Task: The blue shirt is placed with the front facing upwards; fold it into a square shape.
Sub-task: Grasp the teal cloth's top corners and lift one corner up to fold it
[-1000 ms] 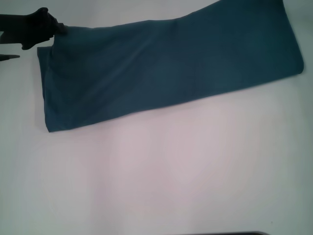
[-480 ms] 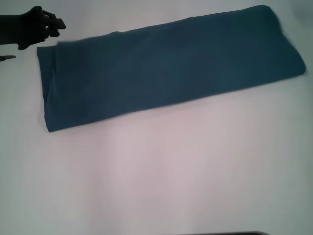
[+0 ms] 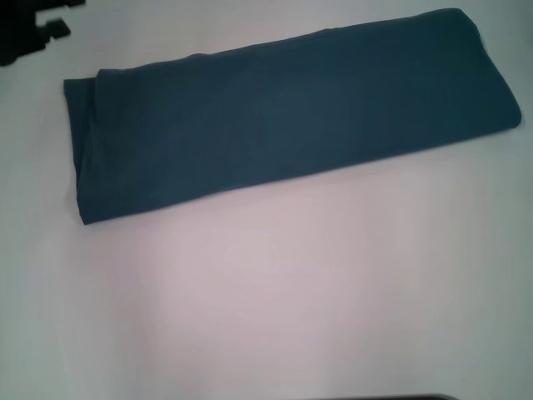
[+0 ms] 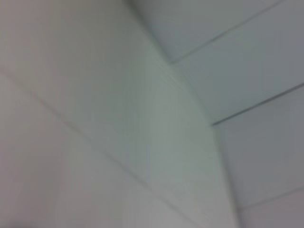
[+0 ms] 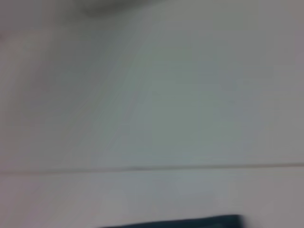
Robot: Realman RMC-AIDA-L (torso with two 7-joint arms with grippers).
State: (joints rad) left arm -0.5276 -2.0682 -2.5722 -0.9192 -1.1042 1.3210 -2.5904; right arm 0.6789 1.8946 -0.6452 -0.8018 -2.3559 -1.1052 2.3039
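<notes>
Blue shirt folded into 1 long soft cotton band, flat on white table. Left gripper just beyond its corner, apart, holding nothing; about half open.

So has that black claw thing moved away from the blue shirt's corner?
Yes. The left gripper has let go and pulled back toward the far left corner, now apart from the blue shirt, which lies flat on the table.

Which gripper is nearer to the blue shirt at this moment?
The left. The left gripper hangs just beyond the far left corner of the blue shirt, not touching it. The right gripper is not in view.
</notes>
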